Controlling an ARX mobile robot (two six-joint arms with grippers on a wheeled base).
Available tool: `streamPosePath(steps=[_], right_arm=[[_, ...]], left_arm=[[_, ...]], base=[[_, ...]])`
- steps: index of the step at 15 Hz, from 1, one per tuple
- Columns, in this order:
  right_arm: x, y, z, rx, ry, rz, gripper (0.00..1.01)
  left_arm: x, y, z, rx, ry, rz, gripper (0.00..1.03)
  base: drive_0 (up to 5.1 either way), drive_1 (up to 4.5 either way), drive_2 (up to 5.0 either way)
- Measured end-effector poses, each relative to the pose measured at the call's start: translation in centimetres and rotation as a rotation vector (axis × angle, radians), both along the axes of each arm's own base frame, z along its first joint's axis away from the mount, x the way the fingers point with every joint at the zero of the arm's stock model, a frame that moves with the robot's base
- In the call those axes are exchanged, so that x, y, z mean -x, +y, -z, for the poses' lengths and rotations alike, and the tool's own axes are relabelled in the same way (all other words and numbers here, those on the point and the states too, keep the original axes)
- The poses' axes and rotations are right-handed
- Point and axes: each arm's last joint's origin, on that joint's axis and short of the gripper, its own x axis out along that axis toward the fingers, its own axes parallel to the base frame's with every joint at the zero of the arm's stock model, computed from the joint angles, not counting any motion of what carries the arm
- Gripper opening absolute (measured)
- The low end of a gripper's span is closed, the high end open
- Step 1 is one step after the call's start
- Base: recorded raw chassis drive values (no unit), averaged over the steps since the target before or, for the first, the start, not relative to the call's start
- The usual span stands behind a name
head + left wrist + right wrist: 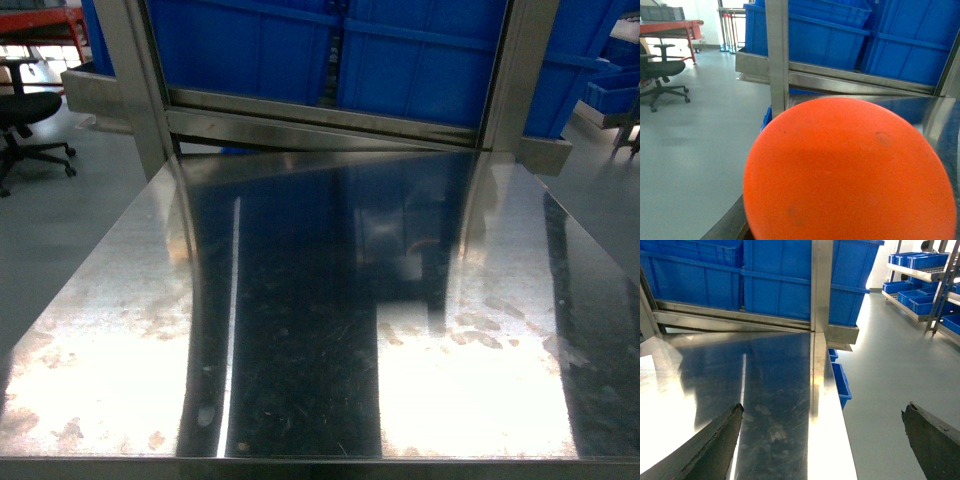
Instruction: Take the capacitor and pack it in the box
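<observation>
A large, smooth orange rounded thing [850,170] fills the lower part of the left wrist view, right where my left gripper's jaws sit. It hides the fingers, and I cannot tell whether it is the capacitor. My right gripper [824,407] is open above the right edge of the steel table [775,390], with one dark finger [715,445] over the tabletop, the other finger [932,440] over the floor, and nothing between them. The box is out of view. Neither gripper shows in the head view, only the bare steel table [320,330].
Big blue bins [420,60] stand behind a steel frame [330,120] at the table's far edge. An office chair [25,120] is on the floor to the left. Shelves of blue bins [920,275] stand at the right, and small blue bins [840,382] lie beside the table's right edge.
</observation>
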Motion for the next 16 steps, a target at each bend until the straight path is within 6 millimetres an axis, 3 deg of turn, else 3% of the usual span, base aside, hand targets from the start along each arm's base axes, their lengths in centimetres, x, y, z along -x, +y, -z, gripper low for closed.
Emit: streamPosePath(steps=[16], right_arm=[[0.00, 0.00, -0.01, 0.000, -0.001, 0.000, 0.98]], left_arm=[[0.00, 0.00, -0.02, 0.000, -0.002, 0.000, 0.44]], base=[[0.0, 0.00, 0.0]])
